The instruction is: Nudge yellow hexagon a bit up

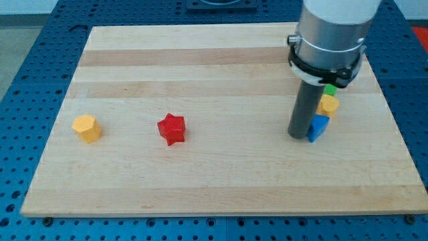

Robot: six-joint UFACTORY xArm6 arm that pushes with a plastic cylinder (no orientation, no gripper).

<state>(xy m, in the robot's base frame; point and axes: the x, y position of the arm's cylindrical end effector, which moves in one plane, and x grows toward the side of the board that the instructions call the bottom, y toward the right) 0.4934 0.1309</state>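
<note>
The yellow hexagon lies near the board's left edge, at mid height. My tip rests on the board far to the view's right of it, touching or just beside the left side of a blue block. A red star lies between the hexagon and my tip, closer to the hexagon.
A yellow block sits just above the blue block, and a green block peeks out above that, partly hidden by the arm's grey body. The wooden board lies on a blue perforated table.
</note>
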